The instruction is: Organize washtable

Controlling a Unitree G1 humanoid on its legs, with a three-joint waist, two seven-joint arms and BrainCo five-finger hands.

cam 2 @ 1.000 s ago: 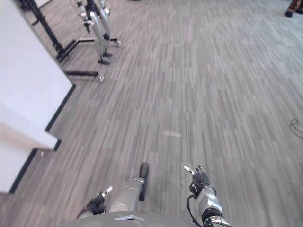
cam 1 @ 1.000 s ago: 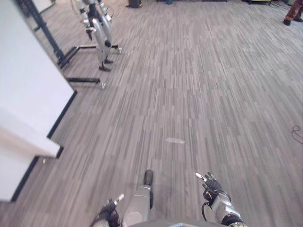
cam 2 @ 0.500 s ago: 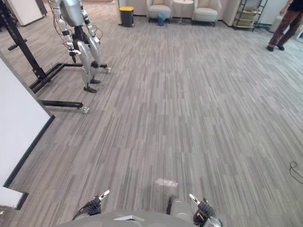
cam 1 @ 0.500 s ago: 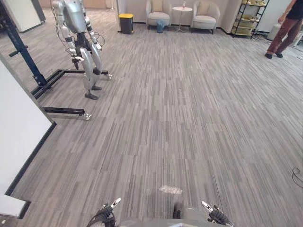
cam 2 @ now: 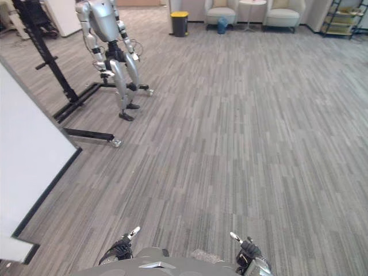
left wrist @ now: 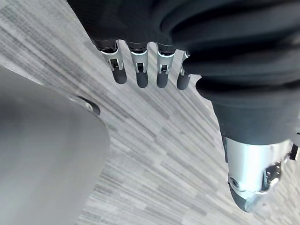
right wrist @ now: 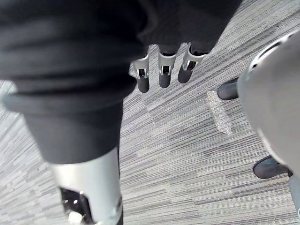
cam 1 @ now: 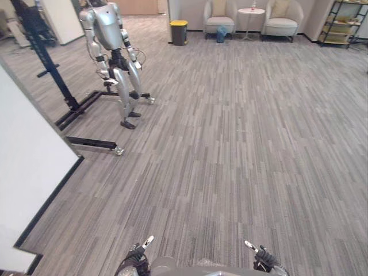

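Observation:
My left hand (cam 1: pixel 135 262) hangs low at the bottom edge of the eye views, over grey striped carpet. Its fingers (left wrist: pixel 138 71) are straight and its thumb (left wrist: pixel 254 174) stands apart, with nothing between them. My right hand (cam 1: pixel 263 260) hangs the same way on the other side. Its fingers (right wrist: pixel 161 71) are relaxed and hold nothing, and below them there is only floor.
A white partition (cam 1: pixel 29 167) stands close on the left. Beyond it another humanoid robot (cam 1: pixel 112 46) hangs on a black stand. At the far wall are a yellow-lidded bin (cam 1: pixel 179 31), two armchairs (cam 1: pixel 218 14), a small round table (cam 1: pixel 250 12) and a shelf rack (cam 1: pixel 340 20). A pale patch (right wrist: pixel 219 113) marks the carpet.
The camera has tilted up and turned, so the far wall and the other robot now sit lower and more to the right. The person at the far right is out of view. Both hands stay low.

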